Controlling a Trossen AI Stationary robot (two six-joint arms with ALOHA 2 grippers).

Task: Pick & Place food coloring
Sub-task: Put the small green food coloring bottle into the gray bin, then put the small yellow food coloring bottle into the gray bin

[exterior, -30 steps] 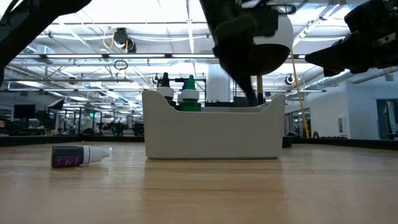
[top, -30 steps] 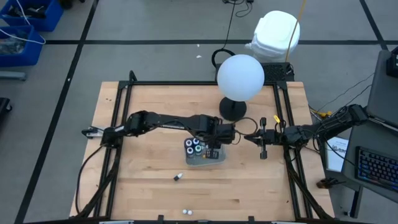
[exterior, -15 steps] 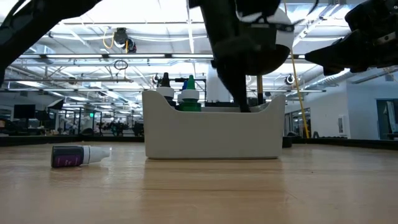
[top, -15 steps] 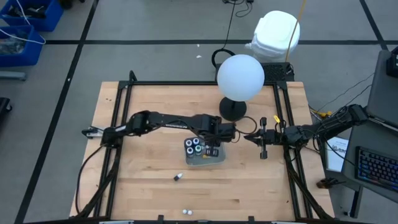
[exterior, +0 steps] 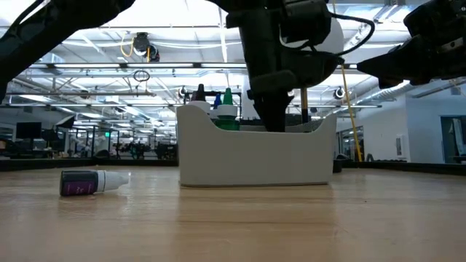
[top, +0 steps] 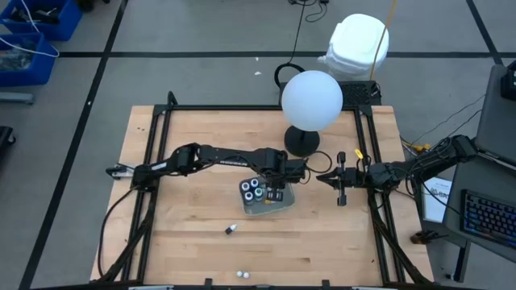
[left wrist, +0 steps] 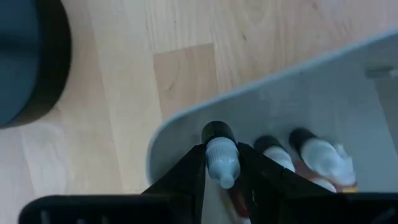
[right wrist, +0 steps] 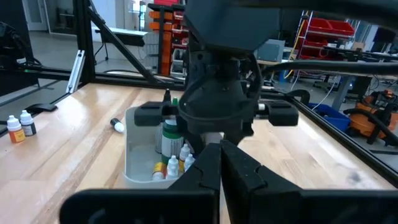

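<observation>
White tray (exterior: pixel 255 156) walls hem my left gripper (left wrist: pixel 222 171), which sits inside it pinching a white-capped bottle (left wrist: pixel 221 160) lying beside two more (left wrist: pixel 320 154), caps pointing back at the wrist. Upright bottles (top: pixel 253 189) crowd the tray's other end. One bottle (exterior: pixel 91 181) lies sideways on the wood (top: pixel 185 242). My right gripper (right wrist: pixel 219 163) hovers nearby, pressed together.

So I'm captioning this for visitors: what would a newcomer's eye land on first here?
Probably the big white globe lamp at the far edge of the light wooden table. Next, the left gripper lowered into the white plastic caddy mid-table, its fingers around a small white-capped dropper bottle. The right gripper waits just right of the caddy.
</observation>
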